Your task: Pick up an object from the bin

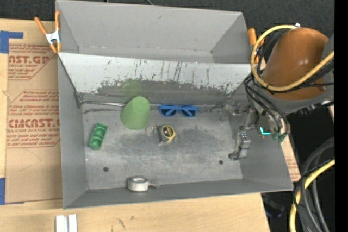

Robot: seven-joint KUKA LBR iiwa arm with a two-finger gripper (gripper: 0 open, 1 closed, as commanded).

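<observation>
My gripper (240, 146) hangs low at the right end of the bin, close to the right wall, with bare floor under it. Nothing shows in its grasp. The loose things nearest to it lie well to its left. A small round tape measure (166, 133), silver with yellow and black, sits near the middle of the floor. A pair of blue sunglasses (179, 111) lies along the foot of the back wall. A pale green egg-shaped thing (135, 112) rests left of the sunglasses.
A small green ribbed block (98, 136) lies at the left end of the floor. A silver roll of tape (137, 184) sits against the front wall. The arm with its orange dome and cables stands over the bin's right rim.
</observation>
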